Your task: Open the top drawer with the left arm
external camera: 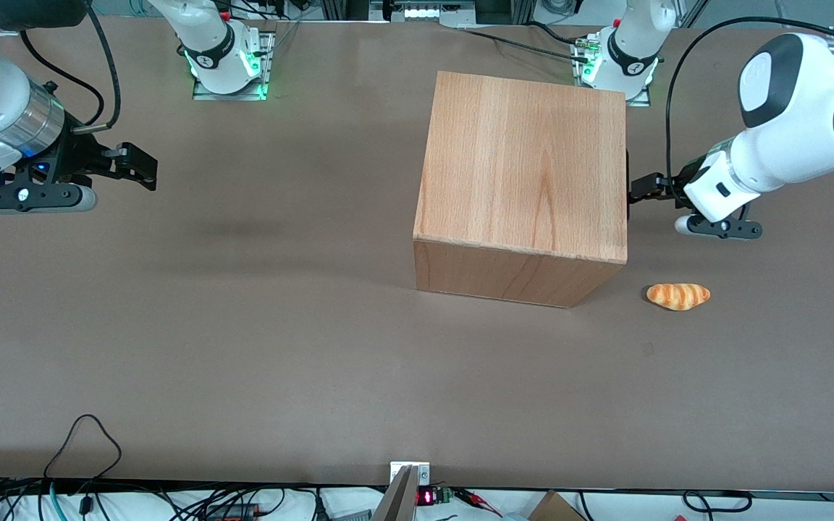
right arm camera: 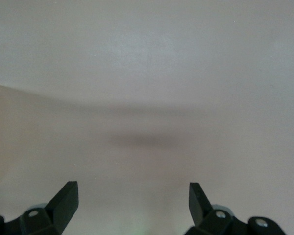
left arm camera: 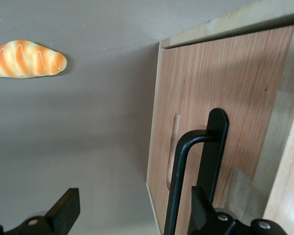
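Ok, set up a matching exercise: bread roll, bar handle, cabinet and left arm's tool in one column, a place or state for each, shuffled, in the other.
Things:
1. bread roll
2. bar handle
3. cabinet
4. left arm's tool

Places or states:
A. open, at the cabinet's drawer front
B. black, on the top drawer front, between the tool's fingers
C. lying on the table, nearer the front camera than the tool
D. big plain wooden cube standing on the table

Pairs: 1-C, 2-B, 3-D, 4-A
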